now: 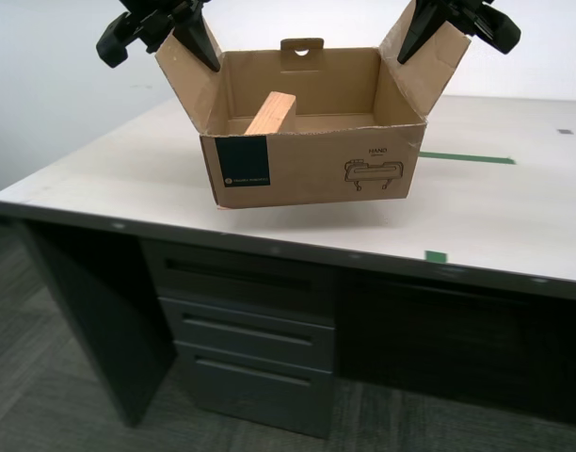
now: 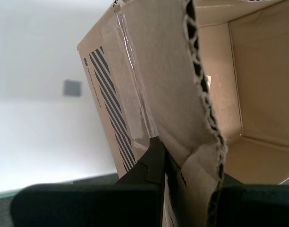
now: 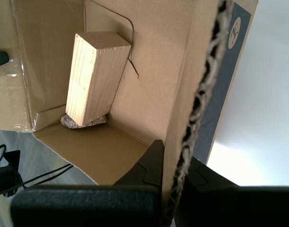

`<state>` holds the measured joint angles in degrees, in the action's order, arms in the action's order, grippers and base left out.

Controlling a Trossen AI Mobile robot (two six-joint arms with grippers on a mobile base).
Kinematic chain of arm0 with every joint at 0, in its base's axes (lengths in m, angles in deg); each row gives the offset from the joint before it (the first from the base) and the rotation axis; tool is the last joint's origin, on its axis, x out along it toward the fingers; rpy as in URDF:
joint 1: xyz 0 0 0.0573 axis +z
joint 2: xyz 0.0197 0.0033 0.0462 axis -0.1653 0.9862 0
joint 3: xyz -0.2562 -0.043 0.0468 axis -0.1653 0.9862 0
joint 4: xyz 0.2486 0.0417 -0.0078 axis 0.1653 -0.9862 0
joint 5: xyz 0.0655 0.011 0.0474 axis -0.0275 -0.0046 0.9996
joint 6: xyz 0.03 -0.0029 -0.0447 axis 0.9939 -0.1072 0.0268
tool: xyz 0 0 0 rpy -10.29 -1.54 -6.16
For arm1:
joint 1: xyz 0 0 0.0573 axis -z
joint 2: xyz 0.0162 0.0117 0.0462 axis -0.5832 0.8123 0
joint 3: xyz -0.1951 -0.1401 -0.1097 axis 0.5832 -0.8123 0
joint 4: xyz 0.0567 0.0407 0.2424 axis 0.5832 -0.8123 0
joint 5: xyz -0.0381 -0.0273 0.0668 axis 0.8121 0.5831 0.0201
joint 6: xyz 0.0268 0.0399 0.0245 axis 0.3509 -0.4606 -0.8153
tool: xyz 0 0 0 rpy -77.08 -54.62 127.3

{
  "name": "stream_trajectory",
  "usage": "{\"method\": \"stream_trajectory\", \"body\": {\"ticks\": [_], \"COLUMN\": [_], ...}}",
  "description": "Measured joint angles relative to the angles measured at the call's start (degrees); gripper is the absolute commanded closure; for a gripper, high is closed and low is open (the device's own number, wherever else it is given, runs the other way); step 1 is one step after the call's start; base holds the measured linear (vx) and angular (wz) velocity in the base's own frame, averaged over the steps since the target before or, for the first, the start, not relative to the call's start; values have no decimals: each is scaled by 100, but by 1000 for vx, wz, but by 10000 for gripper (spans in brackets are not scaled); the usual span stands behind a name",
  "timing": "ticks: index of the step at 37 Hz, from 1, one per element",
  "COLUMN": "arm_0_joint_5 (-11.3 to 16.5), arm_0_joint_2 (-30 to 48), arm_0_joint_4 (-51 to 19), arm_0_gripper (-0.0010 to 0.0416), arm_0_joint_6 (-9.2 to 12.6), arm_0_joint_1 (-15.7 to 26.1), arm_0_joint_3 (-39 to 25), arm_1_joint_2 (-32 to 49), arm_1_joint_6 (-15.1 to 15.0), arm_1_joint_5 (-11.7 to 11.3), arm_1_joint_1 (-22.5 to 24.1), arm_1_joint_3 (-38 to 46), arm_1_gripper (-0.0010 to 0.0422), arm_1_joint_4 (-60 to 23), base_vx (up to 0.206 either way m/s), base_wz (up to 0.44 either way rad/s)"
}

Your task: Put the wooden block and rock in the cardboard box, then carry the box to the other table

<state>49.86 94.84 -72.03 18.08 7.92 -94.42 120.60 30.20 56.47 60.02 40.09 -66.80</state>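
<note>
The cardboard box (image 1: pixel 307 169) hangs open-topped between my two grippers, seemingly just above the other table (image 1: pixel 128 179), a pale top with green tape marks. My first gripper (image 3: pixel 170 156) is shut on the side flap at the exterior view's left (image 1: pixel 189 33). My second gripper (image 2: pixel 170 151) is shut on the opposite flap (image 1: pixel 424 33). Inside the box, the wooden block (image 3: pixel 95 75) leans tilted against a wall on the first gripper's side (image 1: pixel 271 113). Its lower end rests on the rock (image 3: pixel 83 122). The rock is hidden in the exterior view.
Green tape strips (image 1: pixel 467 157) (image 1: pixel 436 256) lie on the table toward the exterior view's right. Dark drawers (image 1: pixel 250 330) sit under the table's front edge above a dark floor. A white wall stands behind. Cables (image 3: pixel 40 177) trail on the floor.
</note>
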Motion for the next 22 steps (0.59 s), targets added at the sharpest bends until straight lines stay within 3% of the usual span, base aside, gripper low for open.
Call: {"method": "stream_trajectory", "body": {"ticks": [12, 22], "arm_0_joint_5": [-4, -15], "arm_0_joint_2": [0, 0], "arm_0_joint_4": [13, 59], "arm_0_gripper": [406, 406], "arm_0_joint_6": [68, 343], "arm_0_joint_1": [15, 90], "arm_0_joint_3": [0, 0], "arm_1_joint_2": [0, 0], "arm_1_joint_6": [-35, -90], "arm_1_joint_5": [0, 0], "arm_1_joint_1": [-7, -17], "arm_1_joint_3": [0, 0], "arm_1_gripper": [413, 413], "arm_1_joint_4": [2, -11], "base_vx": [-80, -87], "base_wz": [428, 460]}}
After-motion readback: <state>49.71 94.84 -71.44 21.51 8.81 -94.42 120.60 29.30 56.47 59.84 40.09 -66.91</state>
